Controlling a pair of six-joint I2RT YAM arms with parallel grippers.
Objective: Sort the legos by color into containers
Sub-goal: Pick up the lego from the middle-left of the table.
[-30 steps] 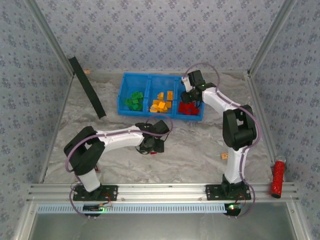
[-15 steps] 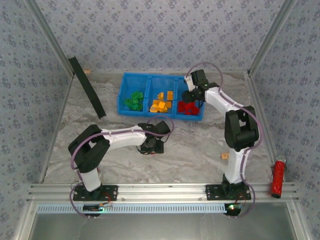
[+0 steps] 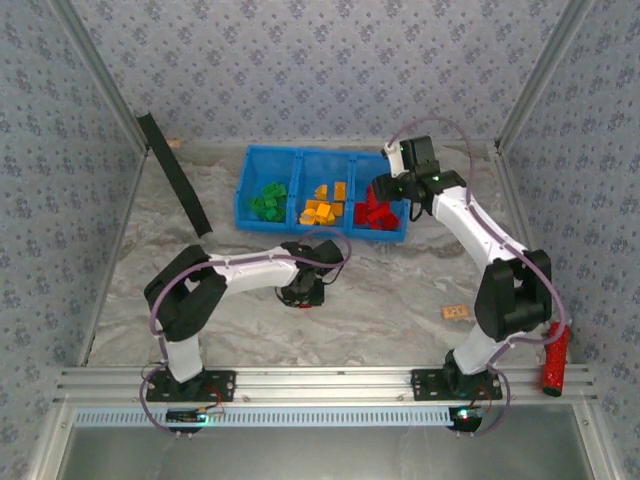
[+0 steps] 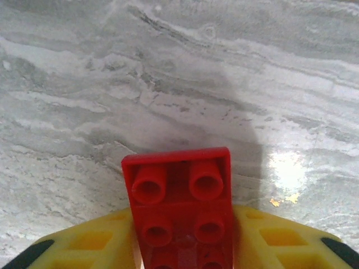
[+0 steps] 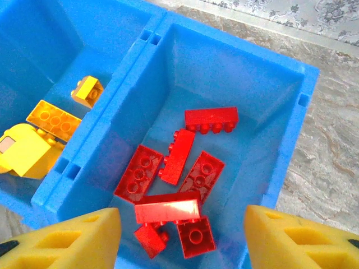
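L gripper (image 4: 182, 249) is closed on a red brick (image 4: 180, 202), studs facing the cam, pinched btwn its yellow fingers (image 4: 84, 246) over the table (image 4: 168, 78), near side of the tray (image 3: 300, 152). R gripper (image 5: 179, 241) is wide open and empty, over the tray's right compartment w/ the red bricks (image 5: 174, 162). Orange bricks (image 3: 320, 208) are in the middle compartment, green bricks (image 3: 267, 202) in the left.
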